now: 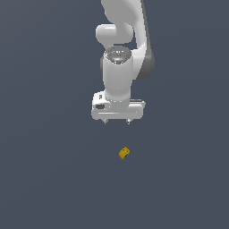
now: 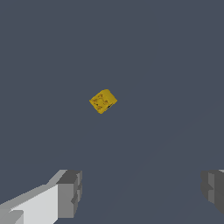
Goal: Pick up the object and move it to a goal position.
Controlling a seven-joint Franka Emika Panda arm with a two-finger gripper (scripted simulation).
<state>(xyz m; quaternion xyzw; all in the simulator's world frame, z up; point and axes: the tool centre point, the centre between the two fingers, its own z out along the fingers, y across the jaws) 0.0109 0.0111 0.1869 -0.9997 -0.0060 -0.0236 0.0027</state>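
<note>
While we are hovering above the worktop [image 1: 44, 179], these points matter:
Object: a tiny yellow-orange block [image 1: 124, 153] with dark marks is lying alone on the worktop, not yet under the end effector.
End effector [image 1: 116, 121]: it is hanging released and empty, fingers [image 2: 70, 193] spread wide.
Handling: we are judging the block light, stiff and easily knocked aside.
Hold: we are favouring two opposite flat sides, pads square to them.

no readable text, labels or numbers (plain renders)
</note>
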